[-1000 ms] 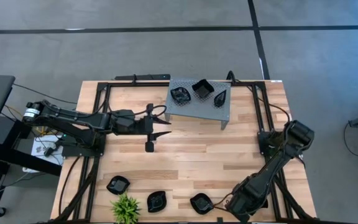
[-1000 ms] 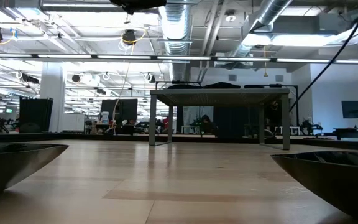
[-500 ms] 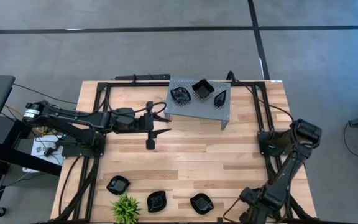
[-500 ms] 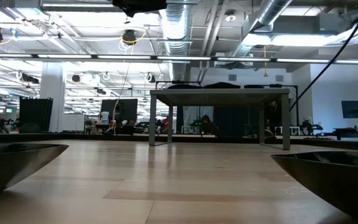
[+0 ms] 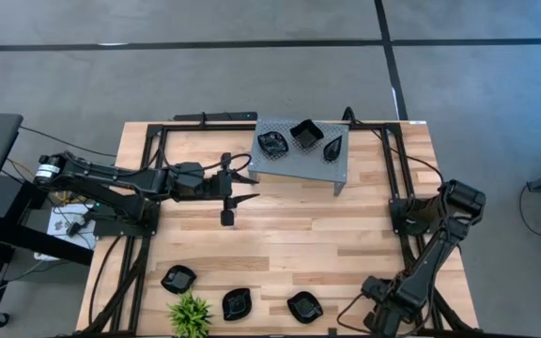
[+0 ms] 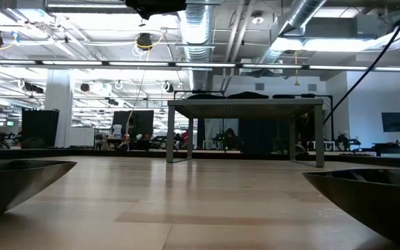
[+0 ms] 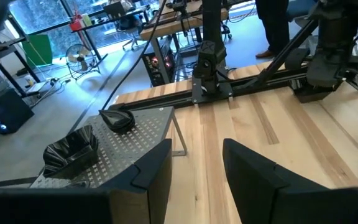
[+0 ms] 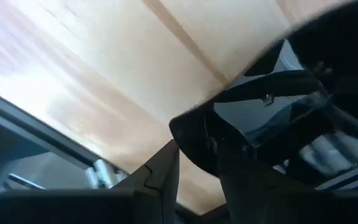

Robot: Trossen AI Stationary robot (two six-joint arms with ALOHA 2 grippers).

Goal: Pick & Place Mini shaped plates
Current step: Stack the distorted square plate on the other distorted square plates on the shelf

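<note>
Three mini shaped plates, black and glossy, lie on the grey perforated shelf [image 5: 294, 167] at the table's far side: [image 5: 272, 143], [image 5: 305, 132], [image 5: 332, 147]. Three more rest on the wood near the front edge: [image 5: 178, 279], [image 5: 238, 303], [image 5: 305, 306]. My left gripper [image 5: 247, 188] hovers open left of the shelf, level, with nothing between its fingers [image 7: 194, 152]. My right gripper [image 5: 380, 305] points steeply down at the table's near right corner. In its wrist view a dark glossy dish [image 8: 253, 106] sits between its fingers [image 8: 197, 152]. My right gripper holds the dark dish by the edge nearest the fingers [image 8: 191, 137], pinched between the two fingers, which come from above. The right finger [image 8: 247, 180] covers the place of contact. The dish stands out past the fingertips with wood showing beyond it.
A small green plant [image 5: 189, 314] stands at the front edge between two plates. Black frame rails [image 5: 144, 188] run along the table's left and right sides. Two front plates fill the low view's corners [image 6: 12, 180], [image 6: 373, 194]. Bare wood lies mid-table.
My right gripper has barely moved along the near edge, near the rightmost front plate, and has turned at the wrist. That plate has stayed where it was.
</note>
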